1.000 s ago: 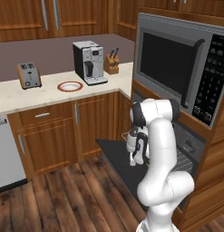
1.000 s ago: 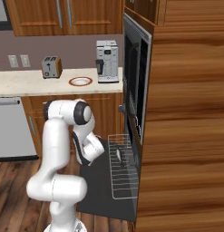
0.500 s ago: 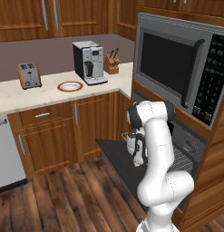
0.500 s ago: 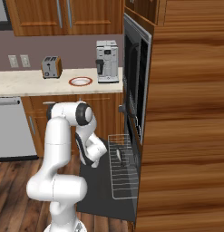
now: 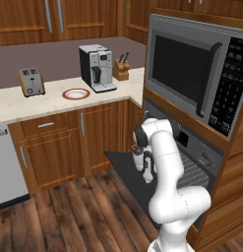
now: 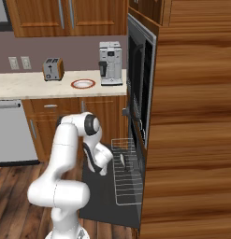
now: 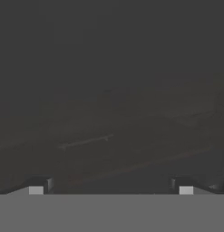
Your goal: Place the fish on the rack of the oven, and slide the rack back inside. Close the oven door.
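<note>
Lying on the pulled-out rack (image 6: 126, 170), the fish (image 6: 121, 160) shows as a small slender dark shape near the rack's far end, close to the oven (image 6: 135, 140) mouth, so I judge the placing part of the job done. The rack sticks out over the oven door (image 6: 96, 196), which hangs fully down and flat, a dark panel reaching toward the wooden floor (image 5: 69, 216); it sits that way because the rack needs the opening free to slide back in.

My gripper (image 6: 104, 171) hangs low over the door, just beside the rack's left edge and apart from the fish. In the hand view the two fingertips (image 7: 38, 186) stand well spread with nothing between them, looking at a dark flat surface that I take to be the door's glass face, so my jaws are wide and empty. From the left base view my arm bends down in front of the oven, and the gripper (image 5: 147, 174) points at the door.

Next, I judge, comes pushing the rack's front bar inward, then lifting the door. The risk is jolting the fish off the bars.

Farther off on the tabletop (image 5: 24, 106) stand a toaster (image 5: 31, 81), a red-rimmed plate (image 5: 76, 93) and a coffee machine (image 5: 97, 67); the microwave (image 5: 197, 81) sits above the oven.
</note>
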Robot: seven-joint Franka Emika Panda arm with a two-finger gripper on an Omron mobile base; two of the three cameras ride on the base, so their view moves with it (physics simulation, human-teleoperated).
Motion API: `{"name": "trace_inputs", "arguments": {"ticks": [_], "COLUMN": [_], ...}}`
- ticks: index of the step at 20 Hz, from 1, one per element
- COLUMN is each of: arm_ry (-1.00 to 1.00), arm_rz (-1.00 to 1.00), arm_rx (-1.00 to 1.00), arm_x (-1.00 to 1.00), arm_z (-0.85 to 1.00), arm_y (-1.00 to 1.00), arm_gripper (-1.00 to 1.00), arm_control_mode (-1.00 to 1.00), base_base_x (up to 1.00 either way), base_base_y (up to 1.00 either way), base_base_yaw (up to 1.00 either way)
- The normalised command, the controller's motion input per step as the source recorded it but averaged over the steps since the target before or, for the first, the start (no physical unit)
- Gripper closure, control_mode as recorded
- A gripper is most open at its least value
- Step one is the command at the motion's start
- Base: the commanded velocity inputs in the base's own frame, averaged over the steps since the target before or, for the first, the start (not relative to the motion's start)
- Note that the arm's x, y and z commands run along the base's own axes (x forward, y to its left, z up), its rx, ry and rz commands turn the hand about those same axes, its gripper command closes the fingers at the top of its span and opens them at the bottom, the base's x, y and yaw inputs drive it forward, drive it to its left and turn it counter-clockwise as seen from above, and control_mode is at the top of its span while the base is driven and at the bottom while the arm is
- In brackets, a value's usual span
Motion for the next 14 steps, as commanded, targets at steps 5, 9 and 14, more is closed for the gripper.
{"name": "trace_inputs", "arguments": {"ticks": [5,9,14], "arm_ry": [0.00,0.01,0.04], "arm_rz": [0.01,0.00,0.00], "arm_rx": [-0.17,-0.15,-0.13], "arm_x": [0.30,0.19,0.05], "arm_z": [-0.65,-0.59,-0.55], "arm_y": [-0.02,-0.10,-0.34], "arm_gripper": [-1.00,-1.00,-1.00], "arm_control_mode": [-1.00,-1.00,-1.00], "base_base_x": [0.00,0.00,0.00], "base_base_y": [0.00,0.00,0.00], "base_base_yaw": [0.00,0.00,0.00]}}
